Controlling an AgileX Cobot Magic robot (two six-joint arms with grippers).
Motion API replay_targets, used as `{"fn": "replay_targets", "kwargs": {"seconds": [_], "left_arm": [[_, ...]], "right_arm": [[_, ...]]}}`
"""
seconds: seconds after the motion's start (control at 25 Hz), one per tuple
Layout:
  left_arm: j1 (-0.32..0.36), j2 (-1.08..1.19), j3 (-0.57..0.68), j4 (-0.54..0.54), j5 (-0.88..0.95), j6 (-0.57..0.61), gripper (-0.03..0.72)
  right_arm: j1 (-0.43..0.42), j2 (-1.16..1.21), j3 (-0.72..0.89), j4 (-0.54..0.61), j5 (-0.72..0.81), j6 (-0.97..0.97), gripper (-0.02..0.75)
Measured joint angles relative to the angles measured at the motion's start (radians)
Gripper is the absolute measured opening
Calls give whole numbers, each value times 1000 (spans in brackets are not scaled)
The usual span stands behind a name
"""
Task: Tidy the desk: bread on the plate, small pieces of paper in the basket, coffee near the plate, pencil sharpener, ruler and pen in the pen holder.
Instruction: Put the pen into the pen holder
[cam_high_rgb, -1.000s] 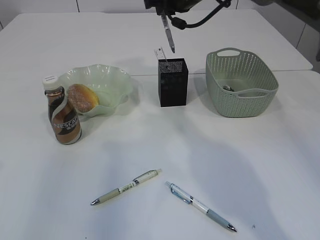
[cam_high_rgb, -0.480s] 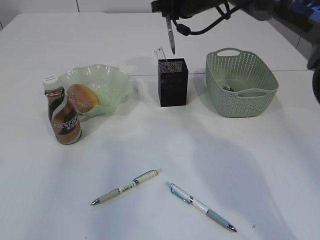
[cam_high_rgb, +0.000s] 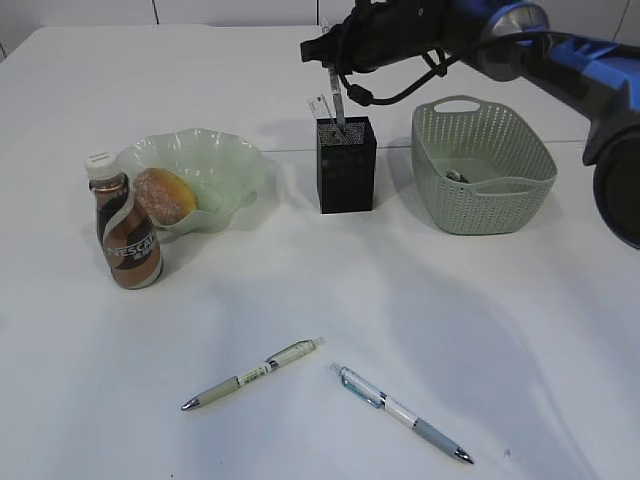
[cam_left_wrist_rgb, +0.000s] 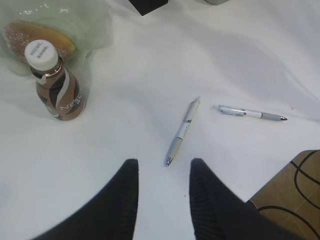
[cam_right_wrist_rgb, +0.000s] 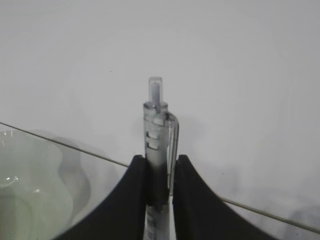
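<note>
**White desk, pen going into mesh holder**

White desk (cam_high_rgb: 300, 300), plain tabletop. Nearest the front edge: two pens lying flat, apart from each other. Pale green-grey pen (cam_high_rgb: 252, 374) on the left, tip toward the front-left; blue-and-white pen (cam_high_rgb: 400, 412) on the right, tip toward the front-right. Both also seen from the left wrist, just beyond the left gripper (cam_left_wrist_rgb: 161, 186), which hovers above bare tabletop with jaws spread and nothing between them.

Further back, left side: coffee (cam_high_rgb: 127, 232) standing upright, cream cap on, just in front of and touching or nearly touching the plate (cam_high_rgb: 225, 165). Bread (cam_high_rgb: 165, 195) resting inside the plate at its front-left.

Middle, same depth: pen holder (cam_high_rgb: 347, 170), upright, black mesh. Ruler (cam_high_rgb: 320, 106) sticking up out of its back-left corner. Well to the right: basket (cam_high_rgb: 484, 170), upright, with small dark bits on its floor; cannot tell what they are.

Farthest: right gripper (cam_right_wrist_rgb: 160, 197) reaching in from the right over the pen holder, fingers pinching a grey clear-barrelled pen (cam_right_wrist_rgb: 159, 140) held upright, clicker end up. In the exterior view, lower end of that pen at or just inside the holder's mouth; cannot tell how deep.
</note>
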Motion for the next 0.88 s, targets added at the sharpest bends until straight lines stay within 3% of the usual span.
{"fn": "replay_targets", "kwargs": {"seconds": [0.6, 0.8, 0.88], "left_arm": [[0, 0, 0, 2, -22, 0, 239], [0, 0, 0, 2, -24, 0, 239], [0, 0, 0, 2, -26, 0, 239]], "right_arm": [[0, 46, 0, 9, 31, 0, 123], [0, 46, 0, 23, 60, 0, 211], [0, 46, -4, 31, 71, 0, 279]]}}
